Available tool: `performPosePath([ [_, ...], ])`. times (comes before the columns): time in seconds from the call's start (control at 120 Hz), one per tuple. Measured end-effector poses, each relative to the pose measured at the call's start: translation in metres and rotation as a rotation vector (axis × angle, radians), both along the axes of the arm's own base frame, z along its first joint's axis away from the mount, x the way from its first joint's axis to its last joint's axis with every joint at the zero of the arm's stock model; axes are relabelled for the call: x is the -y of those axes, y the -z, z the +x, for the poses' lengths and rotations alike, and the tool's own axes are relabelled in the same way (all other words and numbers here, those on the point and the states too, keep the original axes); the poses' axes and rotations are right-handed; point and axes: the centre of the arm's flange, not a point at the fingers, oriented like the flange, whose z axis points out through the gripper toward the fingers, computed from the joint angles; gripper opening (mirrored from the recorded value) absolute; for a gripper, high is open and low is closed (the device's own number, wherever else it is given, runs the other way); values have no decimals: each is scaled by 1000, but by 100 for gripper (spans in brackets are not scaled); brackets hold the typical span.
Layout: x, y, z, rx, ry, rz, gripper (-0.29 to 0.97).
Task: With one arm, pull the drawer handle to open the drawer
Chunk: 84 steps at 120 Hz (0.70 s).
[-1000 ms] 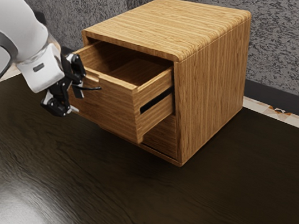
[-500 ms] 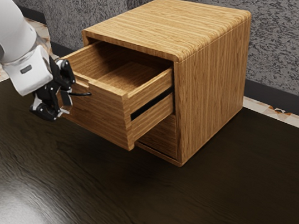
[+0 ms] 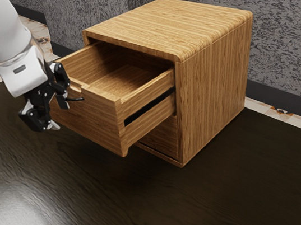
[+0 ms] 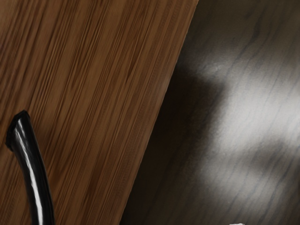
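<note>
Drawer (image 3: 96, 117) slid further out, black handle (image 4: 29, 173) beside arm (image 3: 12, 52)

The light wooden drawer (image 3: 95, 121) has slid further out of the wooden cabinet (image 3: 211, 87) toward 8 o'clock, the black two-finger gripper (image 3: 57, 100) retreating with it.

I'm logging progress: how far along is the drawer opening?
Done: the upper drawer stands well out of the cabinet, its inside showing. In hand: the tool is at the drawer front by the black handle. Left: perhaps a little more pull; whether the drawer can travel further, I cannot tell.
</note>
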Motion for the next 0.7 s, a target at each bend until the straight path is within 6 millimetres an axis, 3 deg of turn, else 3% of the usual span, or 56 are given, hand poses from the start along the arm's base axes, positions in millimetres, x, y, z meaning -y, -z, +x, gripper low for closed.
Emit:
performPosePath([
  [0.092, 3, -2, -4, -3, -2, -8, 47],
  [0.158, 6, -2, -9, -7, 2, -8, 39],
  [0.275, 8, 0, -21, -11, -1, -15, 56],
  [0.7, 12, -1, -49, -4, 2, -34, 59],
])
